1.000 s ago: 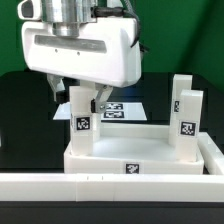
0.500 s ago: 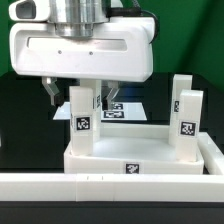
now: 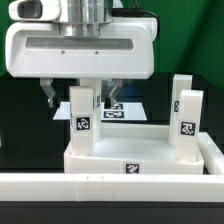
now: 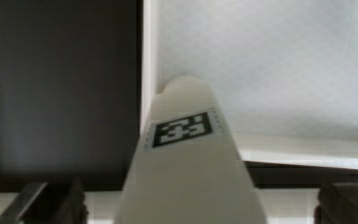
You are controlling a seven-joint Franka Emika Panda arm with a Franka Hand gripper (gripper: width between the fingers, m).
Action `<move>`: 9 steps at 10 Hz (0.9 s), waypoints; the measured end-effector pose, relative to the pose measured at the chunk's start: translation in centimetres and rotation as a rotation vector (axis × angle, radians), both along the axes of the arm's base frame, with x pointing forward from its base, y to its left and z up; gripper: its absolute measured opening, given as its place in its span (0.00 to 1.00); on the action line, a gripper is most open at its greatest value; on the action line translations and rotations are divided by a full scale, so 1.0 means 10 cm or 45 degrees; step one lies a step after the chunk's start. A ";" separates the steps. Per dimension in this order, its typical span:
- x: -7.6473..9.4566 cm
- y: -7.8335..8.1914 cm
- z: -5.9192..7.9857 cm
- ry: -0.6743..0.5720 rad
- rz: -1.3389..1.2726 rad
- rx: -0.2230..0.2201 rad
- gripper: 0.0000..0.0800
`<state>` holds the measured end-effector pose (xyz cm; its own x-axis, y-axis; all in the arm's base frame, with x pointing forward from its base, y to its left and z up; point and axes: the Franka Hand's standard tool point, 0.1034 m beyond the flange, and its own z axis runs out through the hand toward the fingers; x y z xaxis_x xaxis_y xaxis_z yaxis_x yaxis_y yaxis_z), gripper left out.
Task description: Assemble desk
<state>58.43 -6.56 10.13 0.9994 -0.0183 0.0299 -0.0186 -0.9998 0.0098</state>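
Observation:
The desk top lies flat, a white rimmed tray with a tag on its front edge. Four white legs stand upright in its corners: two at the exterior view's left, one at the right front, one behind it. My gripper hangs open over a left leg, with one fingertip on each side and a gap to both. In the wrist view the tagged leg rises between the open fingers, untouched, with the desk top's floor beyond it.
A long white rail wall runs along the front and turns up the exterior view's right. The marker board lies flat on the black table behind the desk top.
The hand has turned from a slanted stance to square-on, so its fingers now straddle a left leg. The jaws stayed open.

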 end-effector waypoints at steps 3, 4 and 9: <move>0.00 -0.01 0.00 0.003 0.030 -0.010 0.50; 0.00 -0.02 0.00 0.003 0.029 -0.010 0.50; -0.01 -0.01 0.00 0.002 -0.180 0.000 0.36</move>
<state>58.38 -6.70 10.11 0.9869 -0.1586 0.0285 -0.1589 -0.9872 0.0100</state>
